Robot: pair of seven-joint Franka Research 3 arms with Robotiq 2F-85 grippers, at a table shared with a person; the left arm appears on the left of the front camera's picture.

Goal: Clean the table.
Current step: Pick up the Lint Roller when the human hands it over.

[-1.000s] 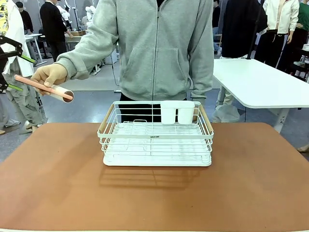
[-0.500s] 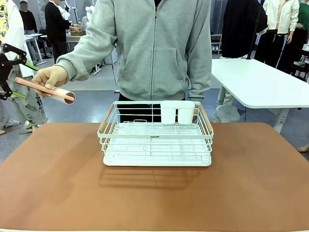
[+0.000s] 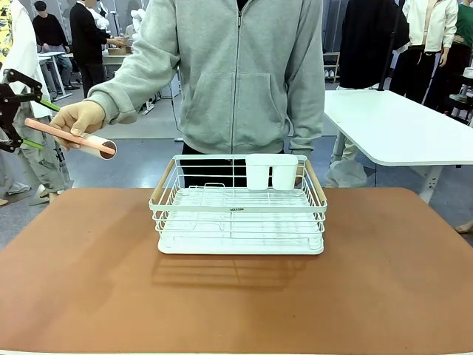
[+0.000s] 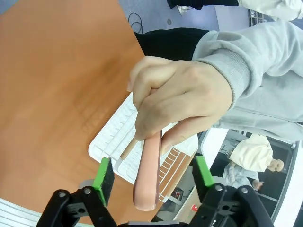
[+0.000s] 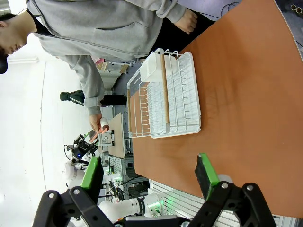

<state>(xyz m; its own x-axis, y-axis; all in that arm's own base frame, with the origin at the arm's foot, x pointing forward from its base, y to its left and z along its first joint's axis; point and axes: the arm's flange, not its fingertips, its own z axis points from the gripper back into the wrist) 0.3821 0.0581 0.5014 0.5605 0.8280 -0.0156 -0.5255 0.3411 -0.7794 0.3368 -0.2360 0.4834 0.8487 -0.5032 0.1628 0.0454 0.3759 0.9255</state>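
The cleaning looks not yet begun to me: the table (image 3: 89, 288) fills the lower half of the front frame, untouched; at upper left a person's hand (image 3: 77, 116) holds out the one lint roller (image 3: 96, 143), its pink handle between the wide-spread fingers of the left gripper (image 4: 152, 175), neither pad touching it; taking it and rolling the top are left, I judge. I count one white dish rack (image 3: 238, 209) mid-table, two white cups (image 3: 257, 174) at its back, and two grippers; the right gripper (image 5: 147, 172) stands wide, holding nothing.

place: lab | cues: white table (image 3: 399, 129); people (image 3: 87, 33) at far workbenches (image 3: 52, 56)
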